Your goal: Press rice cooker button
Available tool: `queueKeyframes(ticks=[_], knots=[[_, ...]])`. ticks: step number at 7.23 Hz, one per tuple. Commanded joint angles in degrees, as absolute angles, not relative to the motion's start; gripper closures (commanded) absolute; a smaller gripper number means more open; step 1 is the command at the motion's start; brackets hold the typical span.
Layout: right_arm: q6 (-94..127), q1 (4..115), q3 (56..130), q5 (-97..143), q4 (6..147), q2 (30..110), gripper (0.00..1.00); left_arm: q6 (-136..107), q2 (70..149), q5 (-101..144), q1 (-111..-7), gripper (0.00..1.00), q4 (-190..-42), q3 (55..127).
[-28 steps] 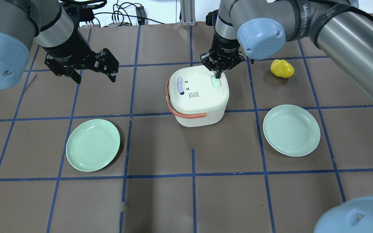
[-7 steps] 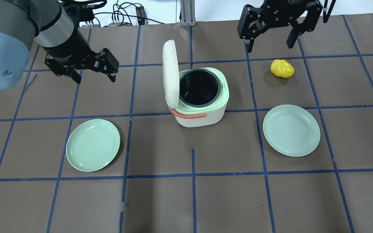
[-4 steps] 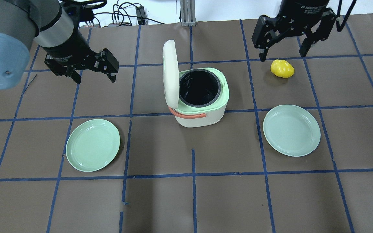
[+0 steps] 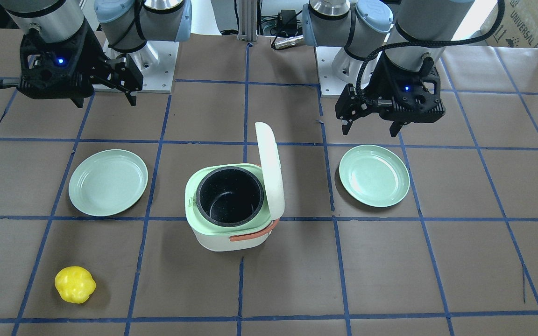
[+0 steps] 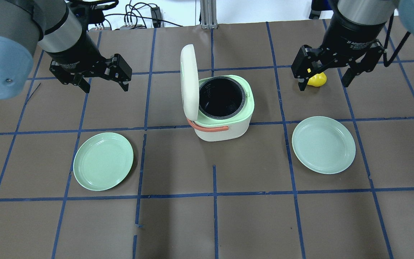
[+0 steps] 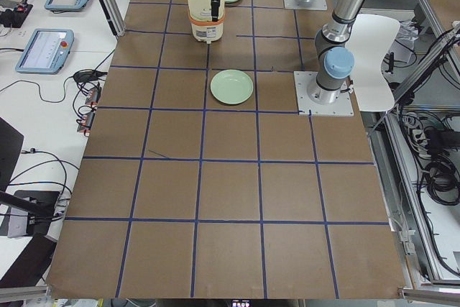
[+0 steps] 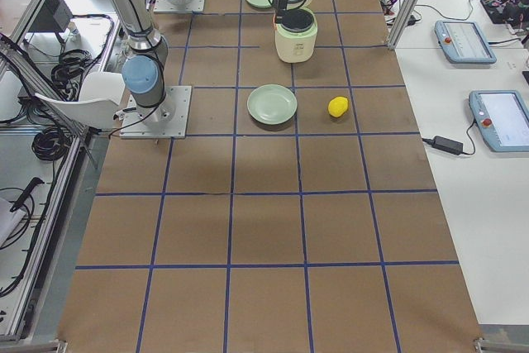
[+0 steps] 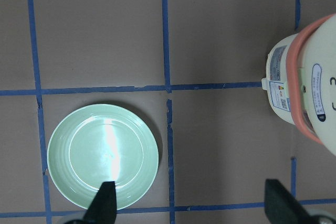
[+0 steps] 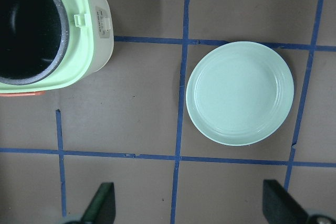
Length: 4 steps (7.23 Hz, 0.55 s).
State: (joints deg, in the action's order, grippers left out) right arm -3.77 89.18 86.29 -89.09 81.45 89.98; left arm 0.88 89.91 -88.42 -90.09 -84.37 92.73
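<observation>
The white rice cooker [image 5: 225, 129] stands mid-table with its lid [image 5: 188, 82] upright and open, showing the pale green rim and the black inner pot [image 5: 221, 100]. It also shows in the front view [image 4: 213, 238], the left wrist view [image 8: 294, 87] and the right wrist view [image 9: 100, 30]. I cannot see the button on the lid. My right gripper [image 5: 327, 77] is open and empty, high and to the right of the cooker. My left gripper [image 5: 102, 77] is open and empty, to the cooker's left.
A yellow object [image 5: 318, 80] lies on the table beyond the right gripper, partly hidden by it. Two pale green plates [image 5: 102, 161] [image 5: 323, 144] lie on either side, nearer the robot than the cooker. Blue tape lines grid the brown table.
The cooker's lid, shut 3.9 s ago with the right gripper's closed fingers on its button, now stands open. The right gripper has opened and moved away to the right. The left arm is still.
</observation>
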Motion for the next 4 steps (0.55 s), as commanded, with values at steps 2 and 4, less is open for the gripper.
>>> queueKeyframes(ticks=[2,4], knots=[[-3.9,88.4,83.6,-88.9,81.7,89.0,0.00,0.9,89.9,-88.4,-90.1,0.00,-84.4,92.7],[-3.9,88.5,83.0,-88.6,81.7,88.4,0.00,0.9,89.9,-88.4,-90.1,0.00,-84.4,92.7]])
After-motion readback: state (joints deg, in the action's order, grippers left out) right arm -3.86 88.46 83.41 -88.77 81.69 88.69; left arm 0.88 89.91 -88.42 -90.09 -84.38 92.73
